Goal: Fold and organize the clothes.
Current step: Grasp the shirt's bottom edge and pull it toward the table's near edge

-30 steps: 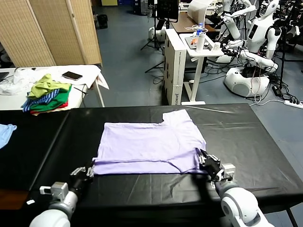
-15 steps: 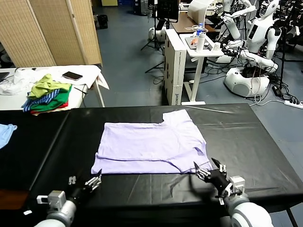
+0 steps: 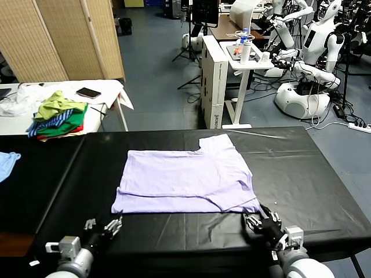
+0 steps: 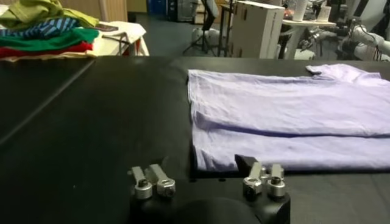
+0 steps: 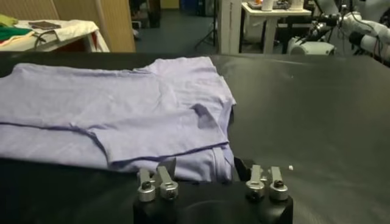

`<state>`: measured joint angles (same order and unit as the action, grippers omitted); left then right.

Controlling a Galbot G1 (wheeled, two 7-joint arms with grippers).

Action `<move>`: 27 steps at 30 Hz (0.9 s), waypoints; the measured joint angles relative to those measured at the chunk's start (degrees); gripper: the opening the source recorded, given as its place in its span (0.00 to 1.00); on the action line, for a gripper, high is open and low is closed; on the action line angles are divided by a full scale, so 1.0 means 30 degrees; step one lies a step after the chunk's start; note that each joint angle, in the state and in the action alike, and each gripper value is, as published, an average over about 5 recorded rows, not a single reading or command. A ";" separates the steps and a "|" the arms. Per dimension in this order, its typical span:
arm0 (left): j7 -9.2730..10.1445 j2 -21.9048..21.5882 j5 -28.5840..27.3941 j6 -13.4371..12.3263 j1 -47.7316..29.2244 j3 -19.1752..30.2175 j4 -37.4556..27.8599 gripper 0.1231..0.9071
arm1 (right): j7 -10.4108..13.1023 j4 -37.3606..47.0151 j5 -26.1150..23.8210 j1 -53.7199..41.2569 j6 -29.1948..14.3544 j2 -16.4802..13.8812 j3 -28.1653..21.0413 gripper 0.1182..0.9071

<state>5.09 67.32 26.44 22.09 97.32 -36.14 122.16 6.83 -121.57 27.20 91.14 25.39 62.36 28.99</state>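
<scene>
The pale lavender T-shirt [image 3: 185, 176] lies folded flat mid-way across the black table [image 3: 307, 174], one sleeve [image 3: 217, 142] pointing to the far side. My left gripper [image 3: 107, 227] hovers low near the table's front edge, just short of the shirt's near left corner [image 4: 204, 159]; its jaws stand apart and hold nothing. My right gripper [image 3: 259, 221] sits at the near right corner, open. In the right wrist view, the shirt's hem [image 5: 204, 167] lies just ahead of the gap between its fingers [image 5: 242, 167]. The plain face is up.
A white side table [image 3: 110, 87] at the far left carries a green, yellow and striped pile of garments [image 3: 58, 116] and a phone [image 3: 88, 92]. A light blue garment [image 3: 7, 162] lies at the left edge. A white cabinet [image 3: 217, 75] and other robots [image 3: 316, 52] stand beyond the table.
Both grippers have let go of the shirt's near corners and drawn back toward the front edge. The shirt's near edge now lies flat.
</scene>
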 joint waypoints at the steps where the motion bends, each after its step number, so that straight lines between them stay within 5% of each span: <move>1: -0.0011 -0.0009 0.0001 -0.0006 0.0019 0.0007 0.0002 0.24 | 0.0009 -0.0046 -0.0002 0.0016 0.0006 -0.0015 -0.0012 0.06; 5: -0.0031 -0.0072 0.0023 -0.0012 0.0176 0.0023 0.0086 0.04 | 0.0084 -0.0286 -0.0009 0.0129 0.0128 -0.0071 -0.0044 0.03; 27: 0.0855 -0.0539 -0.2545 0.0745 0.4189 -0.1414 0.2382 0.03 | 0.0789 -0.3850 0.0239 0.3246 0.2621 -0.1065 0.0271 0.03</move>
<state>7.66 65.70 18.80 24.32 109.89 -40.38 129.30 9.20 -133.12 27.92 100.88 33.25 59.16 29.80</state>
